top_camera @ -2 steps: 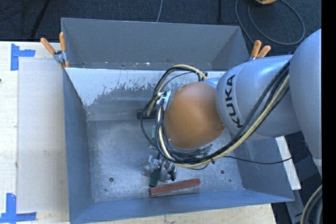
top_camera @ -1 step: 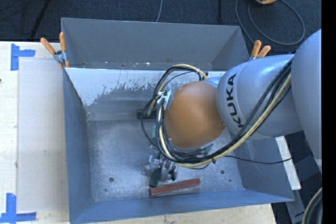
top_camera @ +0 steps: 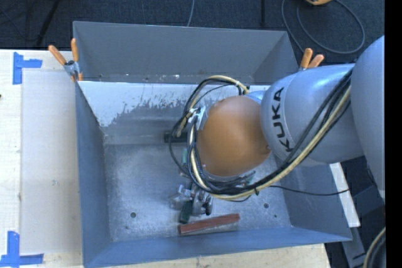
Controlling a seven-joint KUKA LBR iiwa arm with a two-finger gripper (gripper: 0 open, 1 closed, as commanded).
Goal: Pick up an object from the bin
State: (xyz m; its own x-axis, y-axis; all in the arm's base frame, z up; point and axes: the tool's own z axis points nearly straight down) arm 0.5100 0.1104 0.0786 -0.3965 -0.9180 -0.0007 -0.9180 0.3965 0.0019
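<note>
My gripper (top_camera: 191,200) is low in the bin, near the front wall and under the arm's orange dome. Just in front of it a flat reddish-brown bar (top_camera: 209,224) lies lengthwise along the front wall, on the bin floor. A small dark piece (top_camera: 184,215) sits at the gripper's tip, right by the bar's left end. Whether that piece is a loose thing or a part of the gripper cannot be made out.
The arm comes in from the right, and its dome and cables cover the bin's middle and right part. Bare speckled floor shows on the left half of the bin. The front wall stands close behind the bar.
</note>
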